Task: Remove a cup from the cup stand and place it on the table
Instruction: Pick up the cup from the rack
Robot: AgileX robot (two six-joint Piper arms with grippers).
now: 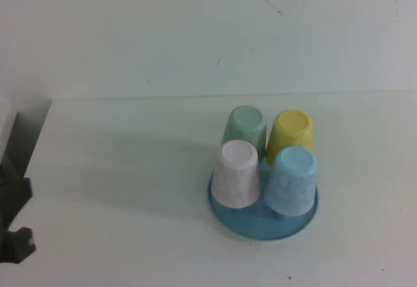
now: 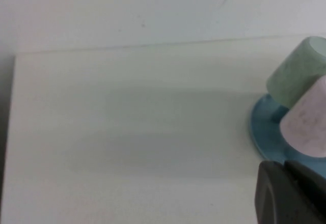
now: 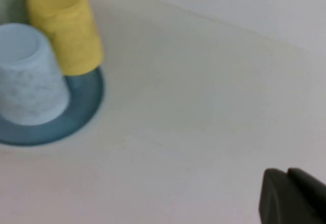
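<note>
High view: I am looking down at the table (image 1: 117,189), where the cup stand (image 1: 263,224) is sitting right of centre with four upturned cups on it. The cup (image 1: 292,181), light blue, is standing at the near right of the stand, touching the white-pink cup (image 1: 237,174) beside it. The pale green cup (image 1: 245,129) and the yellow cup (image 1: 290,136) are standing behind them. I am seeing a dark part of the left arm (image 1: 14,225) at the left edge, well apart from the stand; the right arm is not appearing here.

Left wrist view: I am seeing the left gripper (image 2: 290,193) only as a dark block in the corner, hovering well to the left of the cup stand (image 2: 262,132), so I cannot tell how it is set. The pale green cup (image 2: 298,74) and the white-pink cup (image 2: 305,122) are showing at the edge.

Right wrist view: The right gripper (image 3: 293,196) is likewise showing as a dark corner block over bare table (image 3: 204,107), well apart from the stand, and I cannot tell its state. The cup (image 3: 28,76) is resting on the cup stand (image 3: 76,112), touching the yellow cup (image 3: 63,28).
</note>
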